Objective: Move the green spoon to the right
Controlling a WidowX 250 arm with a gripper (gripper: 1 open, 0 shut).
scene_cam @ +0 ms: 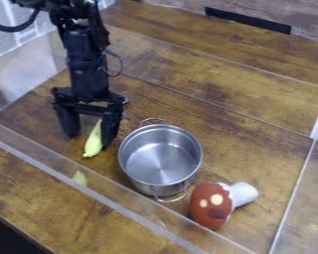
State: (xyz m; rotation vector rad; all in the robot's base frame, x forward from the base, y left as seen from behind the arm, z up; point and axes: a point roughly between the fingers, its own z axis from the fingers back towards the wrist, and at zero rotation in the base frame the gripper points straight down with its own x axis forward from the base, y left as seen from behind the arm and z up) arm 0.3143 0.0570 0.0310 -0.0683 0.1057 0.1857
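One slim yellow-green plastic spoon (92, 141), one round steel pot (161, 159) and one red-and-white mushroom toy (217, 203) are counted.

single raised view, angled down over the wooden table (241, 89), arm (82, 50) at upper left, moderately close

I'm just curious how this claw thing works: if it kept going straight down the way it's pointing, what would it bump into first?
Most likely the green spoon. The gripper points straight down with its fingers spread open on either side of the spoon's upper end. Depth is hard to judge from one view, so the fingertips might reach the wooden table beside it instead.
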